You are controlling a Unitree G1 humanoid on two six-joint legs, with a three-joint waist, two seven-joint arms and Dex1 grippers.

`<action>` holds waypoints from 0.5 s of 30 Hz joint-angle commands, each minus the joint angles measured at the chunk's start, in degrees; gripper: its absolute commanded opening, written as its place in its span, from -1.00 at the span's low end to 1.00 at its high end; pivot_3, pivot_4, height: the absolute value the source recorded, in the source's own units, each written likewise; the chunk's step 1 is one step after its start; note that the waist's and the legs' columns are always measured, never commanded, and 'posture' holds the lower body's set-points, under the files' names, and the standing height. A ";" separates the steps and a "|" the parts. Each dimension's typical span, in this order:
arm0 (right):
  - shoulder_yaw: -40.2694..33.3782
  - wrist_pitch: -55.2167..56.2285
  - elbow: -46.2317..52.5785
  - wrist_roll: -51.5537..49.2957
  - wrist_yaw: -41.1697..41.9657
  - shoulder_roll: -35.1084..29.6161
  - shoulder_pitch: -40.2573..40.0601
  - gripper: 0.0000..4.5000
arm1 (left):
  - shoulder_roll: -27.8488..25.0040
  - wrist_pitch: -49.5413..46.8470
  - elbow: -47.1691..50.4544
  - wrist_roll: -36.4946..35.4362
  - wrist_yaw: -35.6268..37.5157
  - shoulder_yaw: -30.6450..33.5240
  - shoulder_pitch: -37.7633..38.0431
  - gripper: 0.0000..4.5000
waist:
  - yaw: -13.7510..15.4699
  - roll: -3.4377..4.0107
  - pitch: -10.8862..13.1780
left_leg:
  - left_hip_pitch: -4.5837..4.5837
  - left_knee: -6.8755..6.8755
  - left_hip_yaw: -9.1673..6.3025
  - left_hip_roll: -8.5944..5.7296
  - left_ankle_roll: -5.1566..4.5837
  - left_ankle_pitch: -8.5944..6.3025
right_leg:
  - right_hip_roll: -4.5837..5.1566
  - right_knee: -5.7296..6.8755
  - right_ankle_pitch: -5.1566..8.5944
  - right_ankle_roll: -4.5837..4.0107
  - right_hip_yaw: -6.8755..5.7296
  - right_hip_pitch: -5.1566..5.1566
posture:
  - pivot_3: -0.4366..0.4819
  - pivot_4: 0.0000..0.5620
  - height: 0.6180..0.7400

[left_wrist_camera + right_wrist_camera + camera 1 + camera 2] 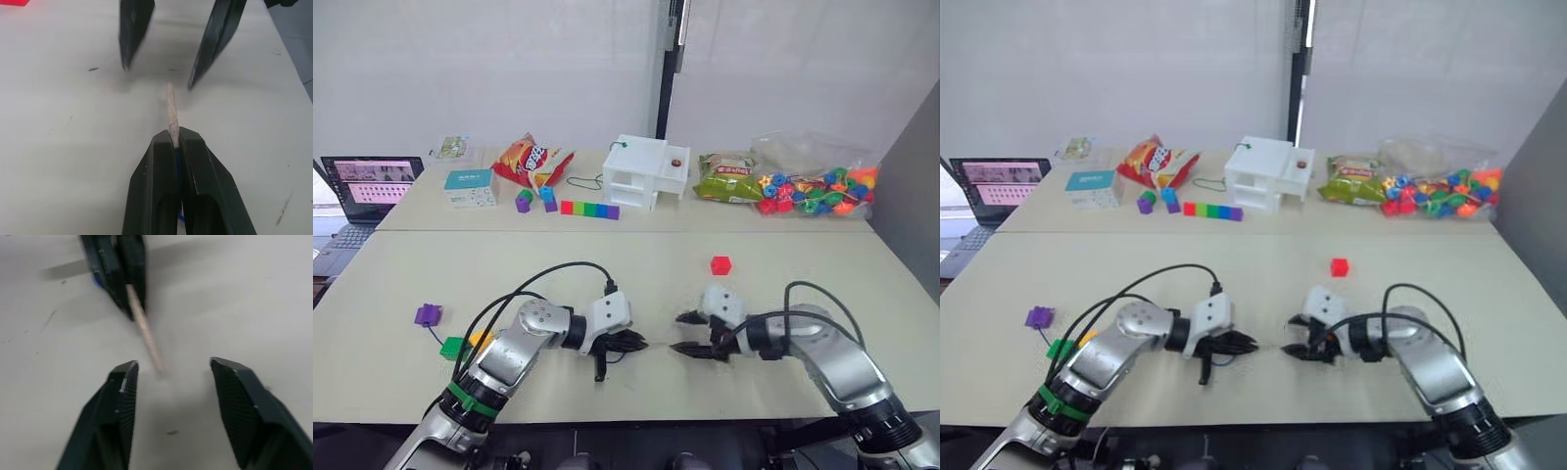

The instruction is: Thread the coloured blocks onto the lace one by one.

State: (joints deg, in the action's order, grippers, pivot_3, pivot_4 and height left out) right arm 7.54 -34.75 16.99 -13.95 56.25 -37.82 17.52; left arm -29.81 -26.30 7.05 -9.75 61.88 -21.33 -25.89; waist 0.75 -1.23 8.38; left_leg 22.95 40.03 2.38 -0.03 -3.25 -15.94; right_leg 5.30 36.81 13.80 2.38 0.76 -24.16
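My left gripper (641,343) is shut on the lace, whose pale stiff tip (171,110) sticks out past its fingertips just above the table. A bit of dark-blue string (177,159) shows between its fingers. My right gripper (677,333) faces it, open and holding nothing, and the tip (146,340) points into the gap between its fingers. A red block (721,264) lies behind the right gripper. A purple block (428,314), a green block (452,347) and a yellow block (480,340) lie at the left, the yellow one partly hidden by my left arm.
On the back table are a joined rainbow bar (589,209), loose blue and purple cubes (547,196), a white box (644,171), snack bags (533,162), a clear bag of beads (818,189) and a small teal box (470,186). A laptop (367,186) stands far left.
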 commanded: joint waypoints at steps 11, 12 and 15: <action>-14.32 0.77 4.24 9.89 -49.55 29.63 -9.18 0.99 | -3.27 -3.11 5.79 -2.59 -1.02 3.03 2.77 -1.00 | -0.60 0.04 -0.02 | -0.03 -0.15 0.01 -0.03 0.10 0.06 | 0.02 0.12 0.00 0.00 0.08 -0.11 | -0.05 -0.47 1.00; -14.16 1.70 3.15 10.58 -50.91 30.79 -8.58 0.99 | -3.27 -3.17 5.84 -2.57 -1.10 2.97 2.76 -1.00 | -0.74 0.04 -0.01 | -0.03 -0.15 0.01 -0.03 0.12 0.07 | 0.02 0.13 0.00 0.00 0.08 -0.11 | -0.05 -0.47 1.00; -13.33 3.75 -1.27 12.15 -53.05 31.89 -5.88 0.99 | -3.25 -3.23 5.96 -2.51 -1.33 2.87 2.83 -1.00 | -0.93 0.04 -0.01 | -0.06 -0.15 0.00 -0.04 0.14 0.08 | 0.02 0.14 0.00 0.00 0.07 -0.08 | -0.05 -0.47 1.00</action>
State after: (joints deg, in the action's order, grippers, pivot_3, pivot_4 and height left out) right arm -5.71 -33.45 16.14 -2.90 4.66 -5.93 10.71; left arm -33.11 -29.17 11.01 -11.40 60.79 -19.12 -22.96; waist -0.18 -1.19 8.37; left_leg 22.89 39.88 2.38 -0.08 -3.12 -15.86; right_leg 5.32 36.95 13.80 2.38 0.83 -24.25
